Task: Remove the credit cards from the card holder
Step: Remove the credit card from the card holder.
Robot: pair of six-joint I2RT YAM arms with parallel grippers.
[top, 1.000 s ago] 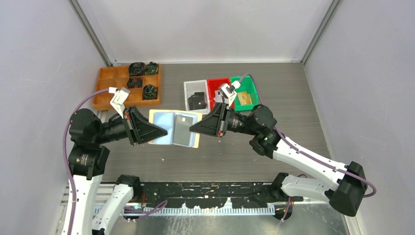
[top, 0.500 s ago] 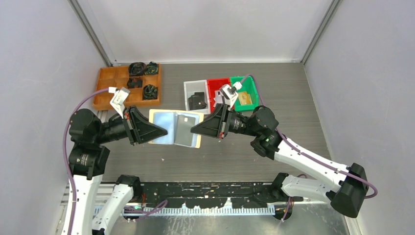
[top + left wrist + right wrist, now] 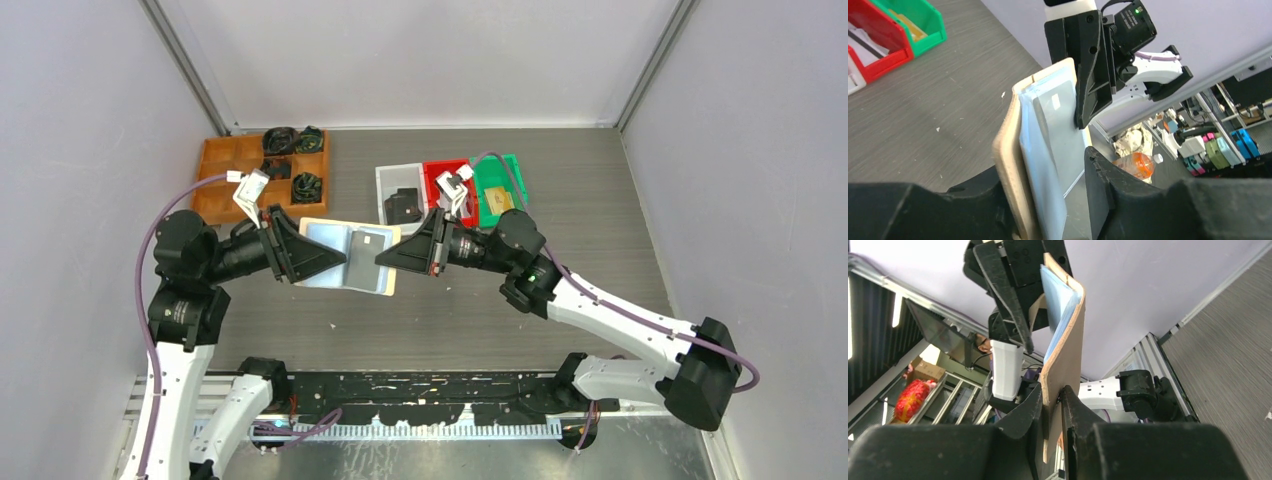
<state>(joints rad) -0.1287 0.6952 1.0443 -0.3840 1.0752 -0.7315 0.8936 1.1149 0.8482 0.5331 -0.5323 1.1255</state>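
Note:
The card holder [image 3: 330, 240], beige with pale blue inner pockets, hangs open and tilted in the air between my two grippers. A dark grey credit card [image 3: 368, 258] with a small white patch sits in its right pocket and also shows in the left wrist view [image 3: 1060, 125]. My right gripper [image 3: 382, 261] is shut on the holder's beige right edge [image 3: 1068, 345]. My left gripper [image 3: 338, 258] straddles the holder's left half [image 3: 1013, 150]. One finger lies against the beige back, and a gap shows between the other finger [image 3: 1098, 185] and the blue pocket.
A wooden compartment tray [image 3: 213, 190] with black lumps stands at the back left. A white bin [image 3: 384, 183] with a black item, a red bin [image 3: 436, 168] and a green bin [image 3: 512, 175] stand behind the holder. Grey walls close in on both sides.
The card holder has moved a little left and back and tilted more off the table. Both grippers moved with it, the right arm reaching further left.

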